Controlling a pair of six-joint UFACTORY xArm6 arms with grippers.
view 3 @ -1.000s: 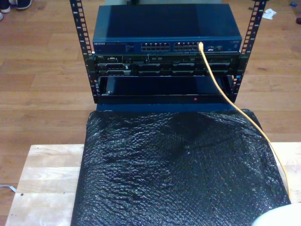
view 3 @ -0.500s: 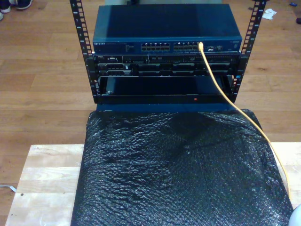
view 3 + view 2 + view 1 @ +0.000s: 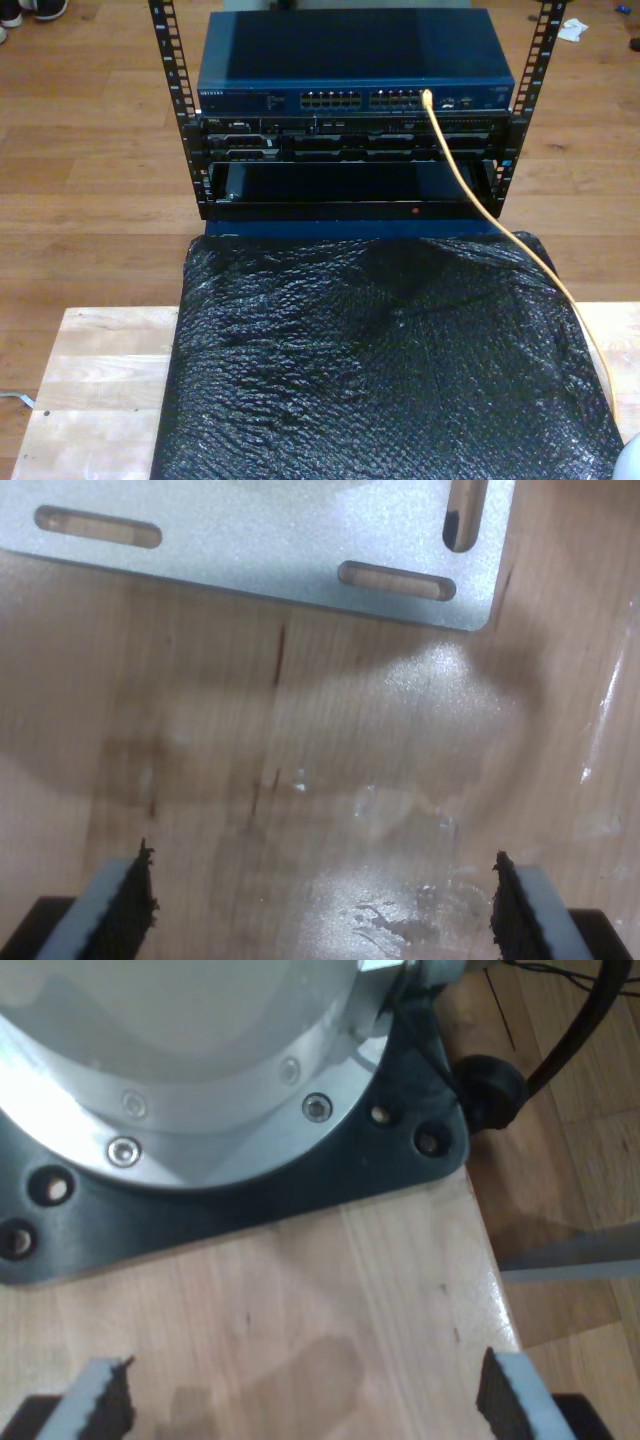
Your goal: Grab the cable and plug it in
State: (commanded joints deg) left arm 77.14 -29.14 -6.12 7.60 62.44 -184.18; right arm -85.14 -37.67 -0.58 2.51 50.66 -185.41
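Port labels on the switch (image 3: 355,98) are way too tiny to read. The cable (image 3: 470,190) runs off the exterior view's right edge, so its far end is cut off. Rack posts (image 3: 172,70) get clipped up top.

A rack (image 3: 350,150) stands on the floor (image 3: 90,150) behind the desk (image 3: 95,390). A switch (image 3: 355,70) sits in its top slot, other units (image 3: 350,140) below it. The cable (image 3: 470,195) is plugged into a port on the switch toward the exterior view's right, and runs down over the mat (image 3: 380,360) that covers the desk, to the exterior view's lower right.
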